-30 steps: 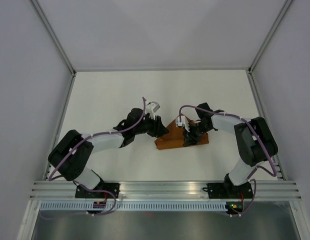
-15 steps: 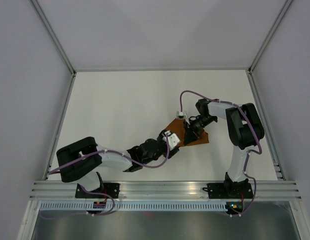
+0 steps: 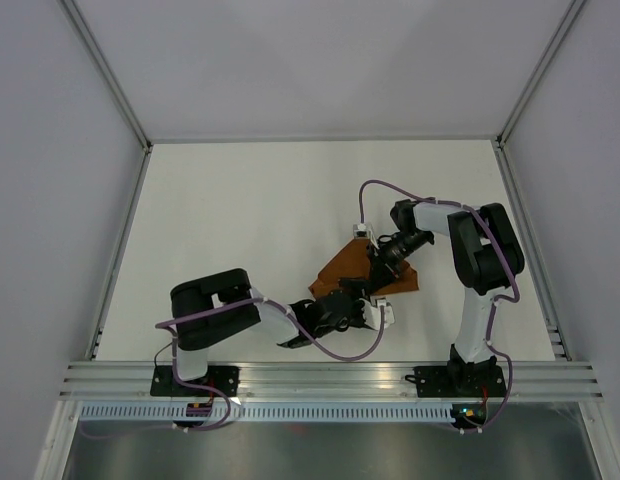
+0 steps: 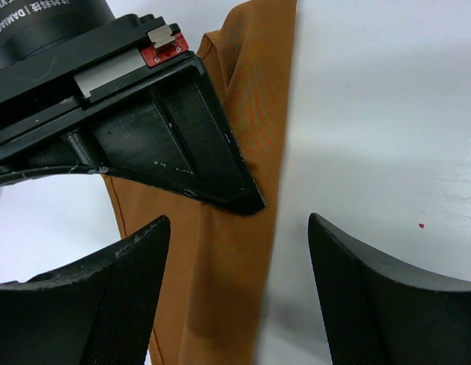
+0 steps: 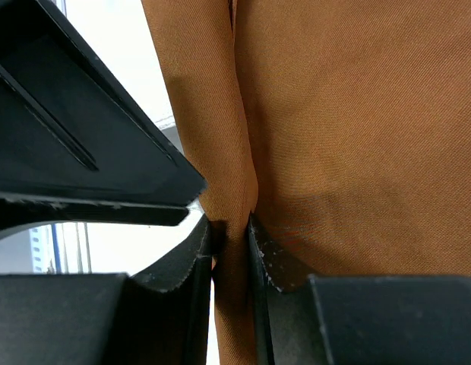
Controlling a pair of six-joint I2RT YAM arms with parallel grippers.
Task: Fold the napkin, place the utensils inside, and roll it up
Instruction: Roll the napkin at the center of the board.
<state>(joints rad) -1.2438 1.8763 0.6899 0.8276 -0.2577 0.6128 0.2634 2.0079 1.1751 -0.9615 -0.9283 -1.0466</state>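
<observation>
The rust-orange napkin (image 3: 338, 266) lies folded into a small wedge near the middle of the table. My right gripper (image 3: 378, 268) is shut on a raised fold of it; in the right wrist view the cloth (image 5: 349, 114) is pinched between the two fingers (image 5: 232, 243). My left gripper (image 3: 364, 295) is open at the napkin's near edge. In the left wrist view its fingers (image 4: 239, 304) straddle a narrow strip of the cloth (image 4: 254, 190) without touching it, right beside the right gripper's black body (image 4: 167, 137). No utensil is in view.
The white table (image 3: 230, 200) is walled by grey panels on three sides. A metal rail (image 3: 320, 375) runs along the near edge by the arm bases. The left arm is folded low along the near side. The two grippers are almost touching.
The left arm swung from the napkin's left side round to its near edge. The right gripper stayed on the napkin, which shifted and bunched slightly.
</observation>
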